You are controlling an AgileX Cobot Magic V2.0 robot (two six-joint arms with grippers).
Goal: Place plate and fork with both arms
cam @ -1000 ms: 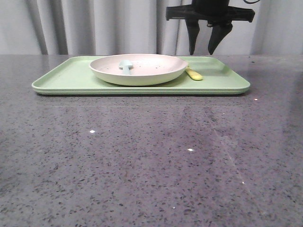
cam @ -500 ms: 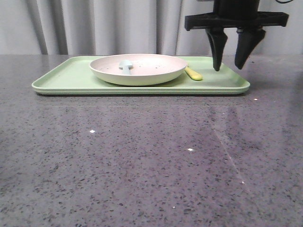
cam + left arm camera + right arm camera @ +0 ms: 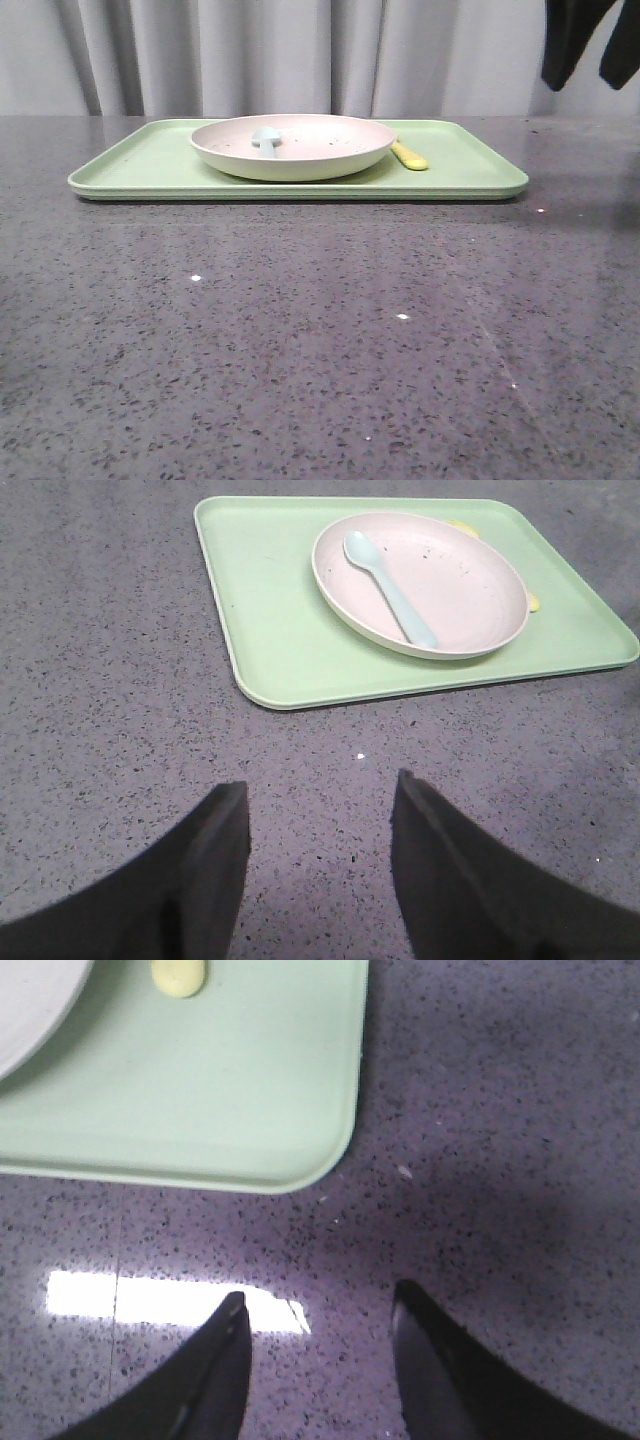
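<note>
The plate [image 3: 292, 146] sits on the light green tray [image 3: 470, 165], with a pale blue spoon [image 3: 266, 138] lying in it. The yellow fork [image 3: 409, 156] lies on the tray just right of the plate, partly hidden behind it. My right gripper [image 3: 578, 88] is open and empty, high at the far right, past the tray's right end. In the right wrist view it [image 3: 318, 1300] hangs over bare table beside the tray corner [image 3: 300, 1150], with the fork's handle end [image 3: 178, 975] showing. My left gripper [image 3: 320, 785] is open and empty over the table, short of the tray [image 3: 270, 630] and plate [image 3: 450, 590].
The tray lies lengthwise at the back of the speckled grey table [image 3: 320, 340]. A grey curtain [image 3: 250, 55] hangs behind it. The tray has a low raised rim.
My right gripper has moved from above the fork to the right and upward, off past the tray's right end. Plate, spoon and fork have not moved.
</note>
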